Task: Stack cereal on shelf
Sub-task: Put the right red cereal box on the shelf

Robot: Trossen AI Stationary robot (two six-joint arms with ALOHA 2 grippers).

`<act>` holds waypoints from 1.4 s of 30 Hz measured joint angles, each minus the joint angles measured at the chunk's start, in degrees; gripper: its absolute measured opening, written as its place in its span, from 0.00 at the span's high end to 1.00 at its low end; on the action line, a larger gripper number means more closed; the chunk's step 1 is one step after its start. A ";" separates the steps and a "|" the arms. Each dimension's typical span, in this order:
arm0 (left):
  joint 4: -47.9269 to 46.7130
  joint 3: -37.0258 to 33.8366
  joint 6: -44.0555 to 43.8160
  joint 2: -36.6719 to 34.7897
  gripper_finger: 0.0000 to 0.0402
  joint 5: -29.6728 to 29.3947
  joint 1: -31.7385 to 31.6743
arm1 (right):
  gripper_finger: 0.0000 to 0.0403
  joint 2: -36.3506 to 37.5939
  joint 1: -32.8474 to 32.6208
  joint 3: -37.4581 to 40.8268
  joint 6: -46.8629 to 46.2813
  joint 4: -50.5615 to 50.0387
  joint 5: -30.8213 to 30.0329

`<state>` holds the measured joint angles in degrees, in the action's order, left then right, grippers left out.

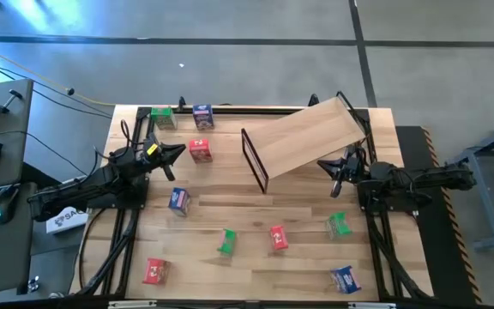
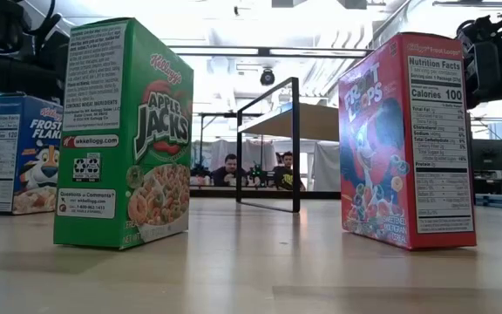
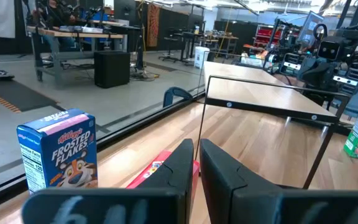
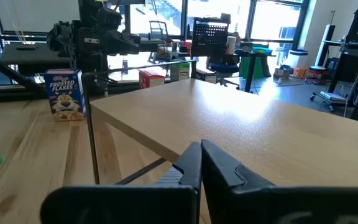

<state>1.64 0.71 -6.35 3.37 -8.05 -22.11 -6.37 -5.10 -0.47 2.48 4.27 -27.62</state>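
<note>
**A:** Where's your cereal right now?

**B:** Scattered over your table (image 1: 256, 266), none of it on the shelf (image 1: 311, 137). At the far left you have a green box (image 1: 163, 118) and a blue box (image 1: 202, 116) near each other, with a red box (image 1: 200, 150) just nearer than them. A second blue box (image 1: 179, 201) sits left of centre. Along the near half you have a red box (image 1: 154, 271) at the left, a green Apple Jacks box (image 1: 227, 242), a red Froot Loops box (image 1: 278, 238), another green box (image 1: 339, 226) and a blue box (image 1: 345, 279) at the near right. All stand apart from each other.

**A:** And the shelf itself?

**B:** Your plywood board lies tilted across the far middle of the table, its black metal frame end (image 1: 255, 160) toward the centre and its other end reaching the far right edge. Its top is bare wood.

**A:** What are my grippers doing?

**B:** Your left gripper (image 1: 178, 151) hovers just left of the far red box, fingers together and gripping nothing; from its wrist camera you see the closed fingers (image 3: 219, 171) with that red box behind them and a Frosted Flakes box (image 3: 58, 155) off to the side. Your right gripper (image 1: 337, 184) sits by the near right edge of the shelf board, its fingers (image 4: 185, 165) also pressed together, empty, pointing over the board's surface.
</note>
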 joint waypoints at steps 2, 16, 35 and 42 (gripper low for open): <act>0.00 0.02 0.02 0.00 0.95 0.00 0.01 | 1.00 0.02 0.00 0.00 -0.07 0.00 -0.02; -0.01 0.01 -0.01 0.00 0.95 0.00 0.02 | 1.00 0.01 -0.02 0.00 -0.03 0.00 -0.04; 0.00 0.01 0.01 0.00 0.95 0.00 0.01 | 1.00 0.02 -0.01 0.00 0.00 -0.01 -0.23; 2.11 0.02 3.89 -0.01 0.95 -0.04 0.00 | 1.00 0.02 -0.01 0.00 -0.06 -0.02 -0.20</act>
<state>3.74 0.73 -2.46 3.36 -8.10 -22.11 -6.36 -5.11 -0.47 2.43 4.26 -27.81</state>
